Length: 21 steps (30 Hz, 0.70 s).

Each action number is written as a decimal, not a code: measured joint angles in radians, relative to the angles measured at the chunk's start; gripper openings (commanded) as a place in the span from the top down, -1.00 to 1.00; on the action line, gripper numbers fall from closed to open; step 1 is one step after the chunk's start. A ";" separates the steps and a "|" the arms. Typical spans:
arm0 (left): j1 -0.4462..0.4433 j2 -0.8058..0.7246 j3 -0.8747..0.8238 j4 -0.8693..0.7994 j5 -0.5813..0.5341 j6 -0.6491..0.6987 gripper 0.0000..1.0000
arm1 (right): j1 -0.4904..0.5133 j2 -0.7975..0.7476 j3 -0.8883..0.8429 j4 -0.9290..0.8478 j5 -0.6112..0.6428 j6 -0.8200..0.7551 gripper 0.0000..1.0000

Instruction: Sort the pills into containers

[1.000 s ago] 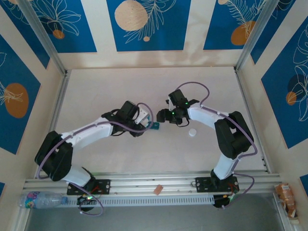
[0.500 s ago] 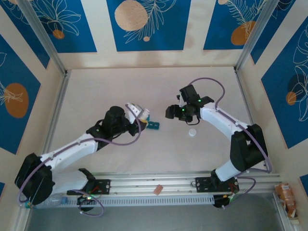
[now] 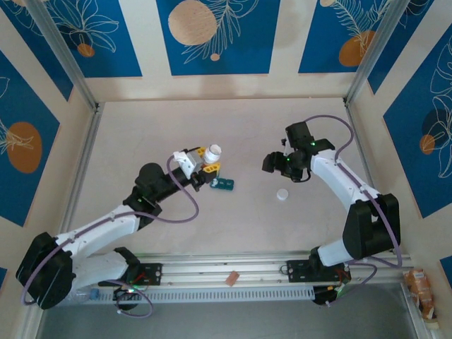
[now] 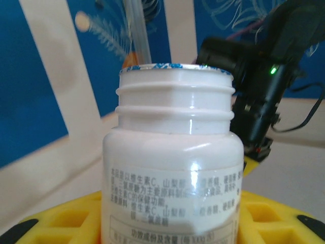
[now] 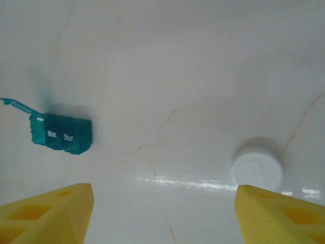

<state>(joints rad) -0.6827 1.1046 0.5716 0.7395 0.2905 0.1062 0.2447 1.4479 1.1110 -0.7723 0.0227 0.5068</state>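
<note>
Looking from above, the left claw (image 3: 207, 164) grips a small white plastic bottle (image 3: 213, 151) near the dark teal three-box pill strip (image 3: 224, 184). Left wrist view: the label has Chinese writing, "维生素C". Right wrist view: the right claw (image 5: 163, 197) gapes wide, holding nothing, near a round white cap (image 5: 257, 168).

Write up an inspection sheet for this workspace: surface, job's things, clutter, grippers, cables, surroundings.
Surface: pale tabletop, faintly veined, no spills seen.
Job's things: teal pill container lies on the table with one end lid flipped open; white bottle is uncapped and lifted off the table; loose pills, nothing seen.
Clutter: white cap on the table; brown scrap on the near rail; orange packet off the table's right corner.
Grippers: left gripper clamps the white bottle; right gripper is open, empty, above the table.
Cables: purple cables loop along both arms.
Surroundings: blue-and-cream wall panels; aluminium rail.
</note>
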 measured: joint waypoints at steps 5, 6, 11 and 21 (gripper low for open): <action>0.000 0.080 -0.003 0.165 0.044 0.013 1.00 | -0.058 0.031 0.000 -0.039 0.000 -0.030 -0.48; 0.000 0.095 -0.003 0.186 0.051 0.013 1.00 | -0.066 0.046 0.000 -0.045 0.000 -0.035 -0.48; 0.004 0.148 -0.011 0.271 0.060 0.000 1.00 | -0.081 0.113 0.000 -0.060 0.000 -0.051 -0.48; 0.024 0.179 -0.079 0.381 0.061 -0.071 1.00 | -0.030 0.233 0.000 -0.058 0.064 -0.054 -0.46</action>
<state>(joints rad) -0.6586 1.2831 0.4931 1.1206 0.3511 0.0357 0.2146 1.6810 1.1107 -0.8303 0.0868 0.4526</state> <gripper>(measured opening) 0.458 0.732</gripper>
